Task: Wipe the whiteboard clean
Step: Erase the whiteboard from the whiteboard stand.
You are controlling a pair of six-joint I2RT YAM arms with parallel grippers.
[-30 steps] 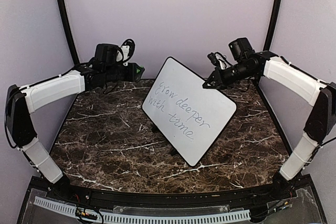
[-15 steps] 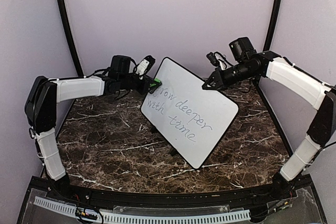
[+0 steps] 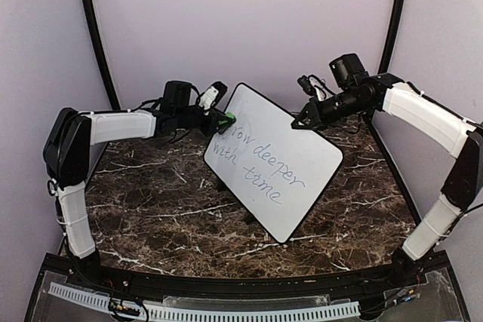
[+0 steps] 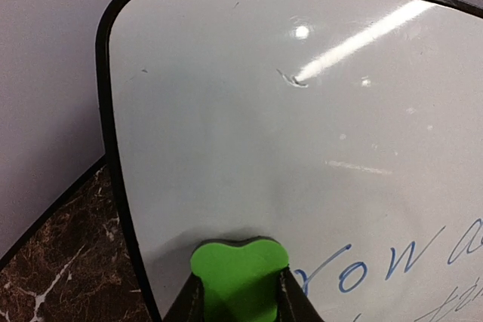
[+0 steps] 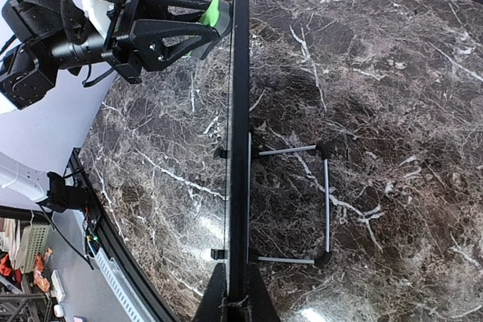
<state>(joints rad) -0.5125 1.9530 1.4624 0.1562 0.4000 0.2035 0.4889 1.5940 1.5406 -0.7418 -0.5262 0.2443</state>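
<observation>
The whiteboard [image 3: 275,160] stands tilted on the marble table, with dark handwritten words across it. My left gripper [image 3: 221,119] is shut on a green eraser [image 3: 226,118] pressed against the board's upper left area. In the left wrist view the eraser [image 4: 238,277] touches the whiteboard [image 4: 249,133] just left of the first written word. My right gripper [image 3: 303,120] is shut on the board's top right edge. The right wrist view looks straight down that black edge [image 5: 240,133], with the left gripper [image 5: 198,29] and the eraser [image 5: 210,13] at the top.
A wire stand [image 5: 326,205] props the board from behind on the dark marble table [image 3: 158,209]. Black curved poles [image 3: 94,28] and purple walls close in the back and sides. A ribbed strip [image 3: 204,311] runs along the near edge.
The left arm has swung right from the back left, carrying the eraser onto the board's upper left area. The board and the right gripper have stayed nearly still.
</observation>
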